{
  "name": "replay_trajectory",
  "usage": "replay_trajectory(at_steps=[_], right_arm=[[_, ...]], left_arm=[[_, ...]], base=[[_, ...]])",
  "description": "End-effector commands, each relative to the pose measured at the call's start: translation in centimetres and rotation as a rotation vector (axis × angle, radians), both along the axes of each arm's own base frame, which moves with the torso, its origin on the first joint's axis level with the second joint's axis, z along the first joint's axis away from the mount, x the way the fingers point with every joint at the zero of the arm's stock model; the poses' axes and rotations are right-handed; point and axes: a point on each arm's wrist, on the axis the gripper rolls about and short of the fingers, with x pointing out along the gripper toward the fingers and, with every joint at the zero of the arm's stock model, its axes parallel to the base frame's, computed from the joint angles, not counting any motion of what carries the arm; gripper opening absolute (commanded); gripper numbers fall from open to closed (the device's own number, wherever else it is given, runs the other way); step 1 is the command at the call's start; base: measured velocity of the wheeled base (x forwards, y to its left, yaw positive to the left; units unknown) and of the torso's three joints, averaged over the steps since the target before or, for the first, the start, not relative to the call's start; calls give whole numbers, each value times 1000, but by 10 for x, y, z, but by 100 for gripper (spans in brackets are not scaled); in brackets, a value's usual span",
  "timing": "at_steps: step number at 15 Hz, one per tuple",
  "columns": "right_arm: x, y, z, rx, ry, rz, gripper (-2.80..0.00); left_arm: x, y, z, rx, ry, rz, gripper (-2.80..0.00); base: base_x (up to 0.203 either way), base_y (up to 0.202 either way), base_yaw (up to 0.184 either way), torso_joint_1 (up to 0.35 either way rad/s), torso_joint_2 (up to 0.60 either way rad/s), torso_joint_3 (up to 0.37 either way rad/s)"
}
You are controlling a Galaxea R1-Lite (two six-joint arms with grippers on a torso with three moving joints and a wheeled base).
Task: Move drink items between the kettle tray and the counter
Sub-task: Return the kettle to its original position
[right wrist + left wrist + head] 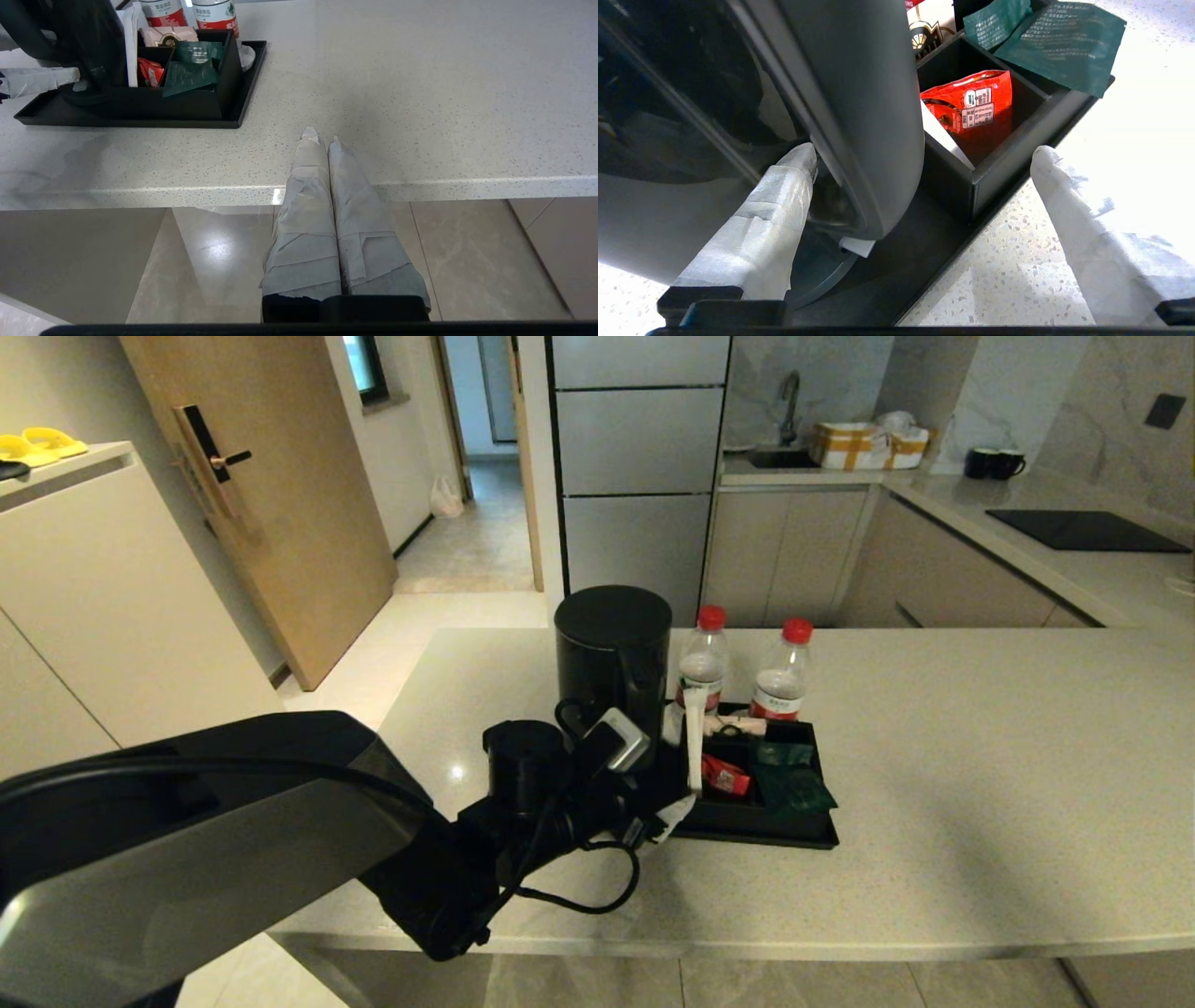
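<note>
The black kettle (611,653) stands on its round base (822,270) at the left end of the black tray (761,837). Two red-capped water bottles (702,658) (782,672) stand at the tray's far side, behind the sachet box. My left gripper (922,150) is open around the kettle's handle (859,93). One taped finger (784,196) sits in the gap between handle and body, the other (1064,210) hangs over the counter (980,756). My right gripper (320,135) is shut and empty at the counter's front edge, right of the tray (140,122).
The tray's box holds a red sachet (971,100) and green sachets (1059,42). The left arm's cable (588,896) loops over the counter in front of the tray. A second counter with a black cooktop (1088,530) lies at the back right.
</note>
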Motion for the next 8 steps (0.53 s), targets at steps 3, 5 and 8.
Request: replay_trajectory(at_steps=[3,5,8], right_arm=[[0,0,0,0,-1,0,-280],[0,0,0,0,-1,0,-280],[0,0,0,0,-1,0,-280]], left_arm=[[0,1,6,-22,-37,48,0],[1,1,8,-29,-46,54,0],[3,0,12,-46,-69,56,0]], base=[[0,0,0,0,0,0],[0,0,0,0,0,0],[0,0,0,0,0,0]])
